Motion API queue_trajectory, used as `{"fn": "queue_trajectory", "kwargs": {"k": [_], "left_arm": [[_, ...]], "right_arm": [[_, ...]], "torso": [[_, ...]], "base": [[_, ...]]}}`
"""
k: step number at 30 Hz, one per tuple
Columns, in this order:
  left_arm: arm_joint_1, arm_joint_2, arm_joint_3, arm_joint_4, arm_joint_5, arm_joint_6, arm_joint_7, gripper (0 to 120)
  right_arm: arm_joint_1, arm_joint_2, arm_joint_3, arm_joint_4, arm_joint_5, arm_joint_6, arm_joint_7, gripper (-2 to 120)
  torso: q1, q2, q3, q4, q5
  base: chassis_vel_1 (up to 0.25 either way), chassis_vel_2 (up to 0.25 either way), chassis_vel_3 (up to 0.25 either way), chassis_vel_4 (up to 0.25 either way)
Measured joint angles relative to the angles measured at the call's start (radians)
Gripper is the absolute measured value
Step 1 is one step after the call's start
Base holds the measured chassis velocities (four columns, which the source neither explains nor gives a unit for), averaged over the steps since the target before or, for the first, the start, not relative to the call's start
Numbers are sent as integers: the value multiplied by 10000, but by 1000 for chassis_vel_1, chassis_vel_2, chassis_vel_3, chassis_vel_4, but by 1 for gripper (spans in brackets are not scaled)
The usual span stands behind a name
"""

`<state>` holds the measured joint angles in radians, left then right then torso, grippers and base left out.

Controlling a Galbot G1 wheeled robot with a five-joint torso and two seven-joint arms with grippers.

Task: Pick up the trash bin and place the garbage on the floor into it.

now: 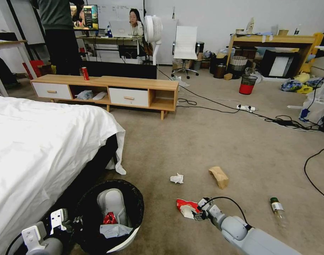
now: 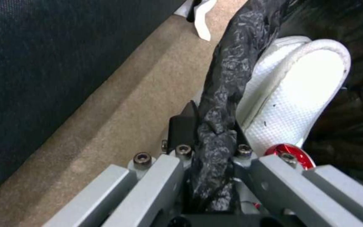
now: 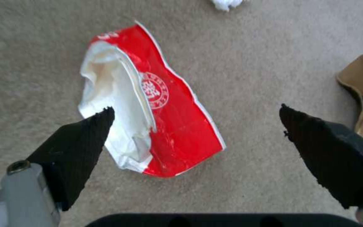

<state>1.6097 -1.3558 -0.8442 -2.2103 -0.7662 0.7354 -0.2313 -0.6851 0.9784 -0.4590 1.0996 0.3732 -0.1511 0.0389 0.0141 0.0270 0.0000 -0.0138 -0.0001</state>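
The trash bin (image 1: 131,239), white with a black bag over its rim, stands on the floor beside the bed at the lower left. My left gripper (image 1: 73,221) is shut on its bagged rim (image 2: 227,72); the left gripper (image 2: 213,127) pinches the black plastic. Inside the bin lie a white slipper (image 1: 112,203), a crushed red can (image 1: 110,218) and a tissue (image 1: 114,230). My right gripper (image 1: 200,213) hangs open just over the red-and-white wrapper (image 1: 185,207). The wrapper (image 3: 156,104) lies flat between the right gripper (image 3: 196,108) fingers. A tissue (image 1: 177,178), a brown paper bag (image 1: 219,176) and a small bottle (image 1: 277,209) lie on the carpet.
A white-sheeted bed (image 1: 38,148) fills the left. A low wooden cabinet (image 1: 105,88) with an upright red can (image 1: 85,73) stands behind. Black cables (image 1: 275,120) and a power strip (image 1: 246,108) cross the carpet at right. A black mesh bin (image 1: 247,84) sits farther back.
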Motion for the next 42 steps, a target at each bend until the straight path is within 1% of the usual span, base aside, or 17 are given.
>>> {"fn": "queue_trajectory", "kwargs": {"k": [1,3,7,8,10,12,14,18,20,25,27,34,37,39,40,42], "left_arm": [[5,7,-14,-7,-3,0,0,2],[6,10,-19,-10,-6,0,-1,2],[6,50,-34,-28,-38,0,-6,2],[6,50,-34,-28,-38,0,-6,2],[6,74,-37,-27,-47,0,-10,2],[6,77,-36,-24,-50,0,-11,2],[-2,72,-34,-4,-52,-1,-13,2],[-7,66,-28,13,-53,0,-13,2],[-11,62,-27,25,-54,0,-14,2],[2,60,-27,25,-60,0,-13,2],[24,66,-35,4,-69,0,-14,2],[50,114,-51,-4,-78,0,-14,2],[35,140,-47,7,-85,0,-14,2],[-12,141,-19,23,-90,0,-14,2],[-12,141,-19,23,-90,0,-14,2],[-26,141,-1,26,-93,0,-13,2]], "right_arm": [[72,194,-50,-336,-80,84,-57,100],[93,260,-67,-448,-100,115,-68,100],[213,809,-126,-1169,-304,344,-148,100],[213,809,-126,-1169,-304,344,-148,100],[293,1170,-129,-1618,-507,557,-232,100],[307,1250,-131,-1706,-546,608,-255,100],[395,1616,-155,-2048,-612,763,-307,100],[459,1881,-192,-2206,-615,832,-327,100],[534,2187,-217,-2443,-627,889,-354,100],[554,2487,-229,-2743,-655,950,-441,99],[540,2710,-204,-3073,-685,1011,-484,99],[448,2825,-33,-3390,-807,1052,-541,98],[312,2600,110,-3191,-836,967,-546,98],[175,2263,189,-2971,-838,871,-514,98],[175,2263,189,-2971,-838,871,-514,98],[104,1991,248,-2797,-839,796,-483,98]], "torso": [[0,0,0,-1,-1],[0,0,0,-1,0],[0,0,0,0,2],[0,0,0,0,2],[0,1,0,-1,-1],[0,2,0,0,1],[1,2,0,-1,-2],[0,2,0,0,0],[0,2,0,1,0],[0,2,0,0,0],[0,2,0,-1,-1],[0,2,0,0,1],[0,2,0,0,1],[0,2,0,-2,1],[0,2,0,-2,1],[0,2,0,-2,3]], "base": [[0,0,0,0],[0,0,0,0],[0,0,0,0],[0,0,0,0],[0,0,0,0],[0,0,0,0],[0,0,0,0],[0,0,0,0],[0,0,0,0],[0,0,0,0],[0,0,0,0],[0,0,0,0],[0,0,0,0],[0,0,0,0],[0,0,0,0],[0,0,0,0]]}}
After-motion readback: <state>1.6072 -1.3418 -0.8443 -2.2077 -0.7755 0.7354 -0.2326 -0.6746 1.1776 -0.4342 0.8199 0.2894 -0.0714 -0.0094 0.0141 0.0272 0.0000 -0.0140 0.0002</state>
